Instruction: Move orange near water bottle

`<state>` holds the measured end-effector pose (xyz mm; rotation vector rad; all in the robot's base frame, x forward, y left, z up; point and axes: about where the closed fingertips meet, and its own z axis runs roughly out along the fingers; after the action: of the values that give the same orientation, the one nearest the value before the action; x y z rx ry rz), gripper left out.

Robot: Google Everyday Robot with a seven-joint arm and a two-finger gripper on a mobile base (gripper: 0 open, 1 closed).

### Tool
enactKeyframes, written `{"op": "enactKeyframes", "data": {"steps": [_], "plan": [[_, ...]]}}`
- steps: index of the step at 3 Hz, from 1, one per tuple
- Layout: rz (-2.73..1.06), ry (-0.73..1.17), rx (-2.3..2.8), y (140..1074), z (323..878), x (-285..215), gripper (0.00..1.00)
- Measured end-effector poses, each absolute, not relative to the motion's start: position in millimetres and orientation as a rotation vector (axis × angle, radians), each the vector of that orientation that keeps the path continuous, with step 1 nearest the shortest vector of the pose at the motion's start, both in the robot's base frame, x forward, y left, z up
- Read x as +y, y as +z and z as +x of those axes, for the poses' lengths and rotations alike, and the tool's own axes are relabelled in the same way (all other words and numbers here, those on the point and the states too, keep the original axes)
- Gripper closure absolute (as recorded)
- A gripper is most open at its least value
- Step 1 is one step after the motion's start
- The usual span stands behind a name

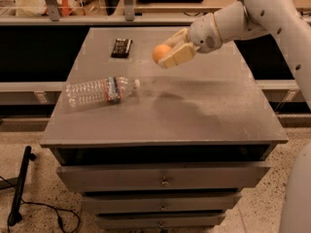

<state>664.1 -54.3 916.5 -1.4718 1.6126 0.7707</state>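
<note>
Orange [161, 52] held aloft in the gripper [165, 55], apart from the water bottle [99, 90]

Orange and gripper hang together in the air above the back half of the grey cabinet top [218, 106], not touching it. The cream-coloured fingers [176, 57] are closed round the fruit, one above and one below, so that only its rounded end pokes out toward the left of the view. The white arm [252, 13] reaches in from the upper right corner of the view, and a soft shadow [170, 103] falls on the surface below.

The water bottle lies on its side near the left part of the top, closer to the front edge than the gripper is. Its white cap [137, 83] points toward the middle of the surface, and the label band wraps its midsection. Bottle and orange are well apart, with bare surface between them.

A small flat black object [121, 47] (rectangular, what it is cannot be told) rests on the top toward the back, just left of the gripper in the view. Under the top sit stacked drawers [165, 176], each with a small knob. On the speckled floor at lower left, a black cable [43, 212] trails.
</note>
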Motion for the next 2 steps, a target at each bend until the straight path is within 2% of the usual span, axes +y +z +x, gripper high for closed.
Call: {"op": "enactKeyframes", "data": {"steps": [1,2], "plan": [[-1.481,0.79,1.685,893,638,-33,1.0],[-1.469,0.756,1.757,867,634,-15,1.0]]}}
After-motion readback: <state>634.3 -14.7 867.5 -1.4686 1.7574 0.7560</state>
